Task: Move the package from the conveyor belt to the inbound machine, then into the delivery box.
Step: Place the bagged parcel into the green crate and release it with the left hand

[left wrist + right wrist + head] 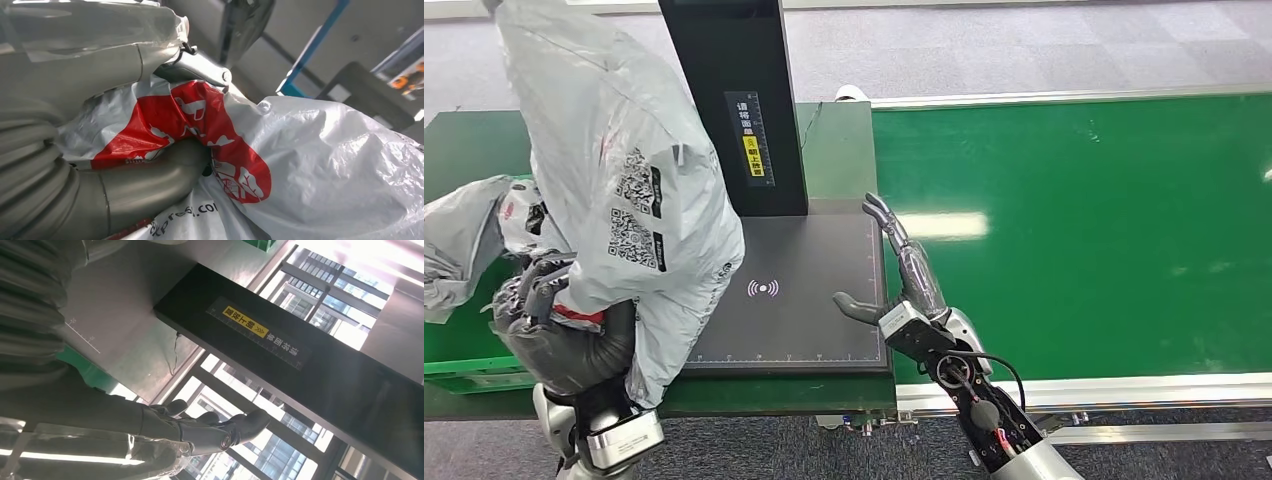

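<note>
left hand grips the package at nine o'clock; right hand spread, empty. slick plastic could slip, missing the delivery box.

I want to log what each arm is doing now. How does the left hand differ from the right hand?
The left hand grips the grey package, lifted beside the scanner pad; the right hand holds nothing. The left hand's fingers curl into the plastic; the right hand's fingers are stretched out over the pad's edge. Both are dark grey.
</note>
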Available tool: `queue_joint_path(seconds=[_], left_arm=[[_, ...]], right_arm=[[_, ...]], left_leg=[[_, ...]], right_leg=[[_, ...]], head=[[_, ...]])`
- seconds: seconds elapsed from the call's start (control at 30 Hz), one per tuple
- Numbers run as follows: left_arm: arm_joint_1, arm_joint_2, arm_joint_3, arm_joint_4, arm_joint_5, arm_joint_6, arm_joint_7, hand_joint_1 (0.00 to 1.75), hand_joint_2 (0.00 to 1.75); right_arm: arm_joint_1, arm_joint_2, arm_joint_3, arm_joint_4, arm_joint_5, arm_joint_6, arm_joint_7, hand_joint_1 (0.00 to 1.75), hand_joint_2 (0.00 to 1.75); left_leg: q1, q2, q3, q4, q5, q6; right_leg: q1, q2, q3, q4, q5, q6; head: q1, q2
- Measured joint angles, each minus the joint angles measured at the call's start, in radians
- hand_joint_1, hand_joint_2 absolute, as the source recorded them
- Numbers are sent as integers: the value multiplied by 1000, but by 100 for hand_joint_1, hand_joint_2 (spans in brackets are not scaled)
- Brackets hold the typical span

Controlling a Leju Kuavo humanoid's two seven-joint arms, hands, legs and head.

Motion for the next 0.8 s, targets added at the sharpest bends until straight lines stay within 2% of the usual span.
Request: queue_joint_path(seconds=[0.2, 0.3, 0.4, 0.53, 0.7, 0.77, 0.8], left_arm=[[-70, 5, 82, 13, -51, 0, 0, 175, 175], [-132, 15, 142, 90, -62, 0, 1, 175, 175], [-202, 26, 234, 205, -194, 0, 18, 175, 175], [-268, 35, 375, 352, -409, 0, 145, 175, 175], [-306, 65, 462, 476, -476, 0, 362, 175, 175], [-315, 82, 499, 502, -462, 0, 384, 175, 175], [-321, 87, 530, 508, -452, 0, 357, 175, 175]], right_arm=[[3, -5, 2, 0, 8, 0, 0, 0, 175], [5, -9, 1, 0, 16, -1, 0, 0, 175], [10, -11, -3, 0, 23, -3, 0, 0, 175], [18, -14, -16, 0, 38, -7, 0, 0, 175], [33, -16, -36, -4, 70, 3, 2, 0, 175], [39, -16, -45, -8, 86, 16, 5, 0, 175], [41, -15, -49, -9, 92, 23, 6, 0, 175]], left_leg=[[0, 0, 0, 0, 0, 0], [0, 0, 0, 0, 0, 0], [0, 1, 1, 0, 1, 0], [0, 2, 1, 0, 1, 0], [0, 2, 0, 0, 1, 0], [0, 3, 0, 0, 0, 0], [0, 3, -1, 0, 0, 0]], right_leg=[[0, 0, 0, 0, 0, 0], [0, 0, 0, 0, 0, 0], [0, 0, 0, 0, 1, 0], [0, 1, 0, 0, 1, 0], [0, 1, -1, 0, 1, 0], [0, 2, -2, 1, 1, 0], [0, 2, -2, 1, 1, 0]], head=[[0, 0], [0, 0], [0, 0], [0, 0], [0, 0], [0, 0], [0, 0]])
